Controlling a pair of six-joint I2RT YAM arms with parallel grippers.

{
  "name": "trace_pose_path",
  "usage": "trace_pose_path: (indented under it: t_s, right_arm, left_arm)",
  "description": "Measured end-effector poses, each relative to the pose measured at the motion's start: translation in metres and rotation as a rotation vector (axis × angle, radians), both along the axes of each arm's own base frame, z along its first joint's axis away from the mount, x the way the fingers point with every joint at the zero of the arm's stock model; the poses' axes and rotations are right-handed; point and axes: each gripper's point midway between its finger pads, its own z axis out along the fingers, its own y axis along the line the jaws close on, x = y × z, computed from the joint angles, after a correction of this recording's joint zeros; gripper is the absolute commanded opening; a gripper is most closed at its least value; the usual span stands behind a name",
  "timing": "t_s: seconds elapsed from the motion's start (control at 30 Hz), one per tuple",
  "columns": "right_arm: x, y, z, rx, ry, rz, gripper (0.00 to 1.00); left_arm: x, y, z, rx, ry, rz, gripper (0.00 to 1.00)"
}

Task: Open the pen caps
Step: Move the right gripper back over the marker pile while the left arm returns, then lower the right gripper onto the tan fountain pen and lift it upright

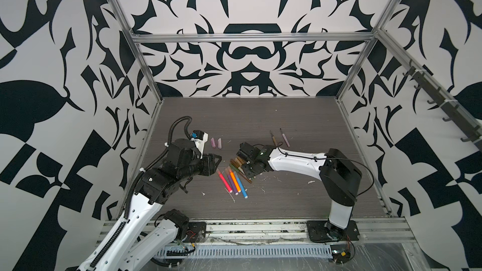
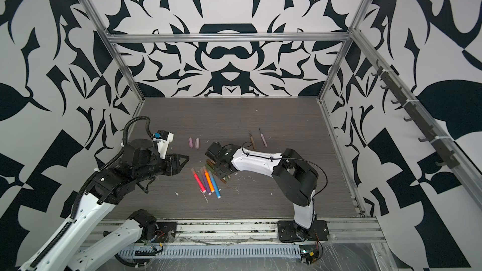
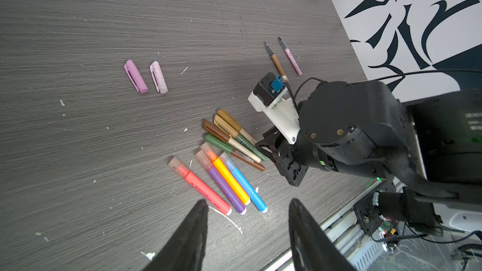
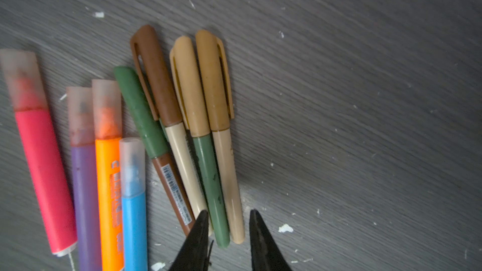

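I count four thick markers (image 4: 108, 191), pink, purple, orange and blue, lying side by side on the table (image 3: 78, 152). Each wears one of the four translucent caps (image 4: 107, 108).

Just beside them lie four thin pens (image 4: 182, 165), all capped: one green cap (image 4: 140, 110), one brown cap (image 4: 156, 79) and two tan caps (image 4: 191, 87).

Two loose caps lie well apart from that cluster, one lilac cap (image 3: 135, 76) and one pale pink cap (image 3: 158, 77), side by side. Two uncapped pens, one brown (image 3: 276, 61) and one pink (image 3: 292, 57), lie beyond my right arm.

My left gripper (image 3: 247, 202) hangs above the thick markers' tail ends, jaws apart and empty. My right gripper (image 4: 229, 212) is low over the thin pens, jaws partly apart astride two tail ends. I cannot tell whether the fingers touch them.
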Motion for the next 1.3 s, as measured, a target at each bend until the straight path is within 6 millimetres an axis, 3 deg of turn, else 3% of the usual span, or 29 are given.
trace_pose_path:
  t_s: [0.37, 1.07, 1.3]
  right_arm:
    - [-0.002, -0.004, -0.017, -0.039, 0.029, -0.004, 0.27]
    - [-0.001, -0.007, -0.017, -0.05, 0.024, -0.015, 0.22]
    - [-0.001, -0.008, -0.028, -0.069, 0.04, -0.017, 0.25]
  left_arm:
    - [0.0, 0.0, 0.0, -0.001, 0.001, -0.002, 0.54]
    - [0.0, -0.001, 0.001, -0.005, -0.001, -0.002, 0.54]
    - [0.0, -0.001, 0.001, -0.005, -0.001, -0.001, 0.54]
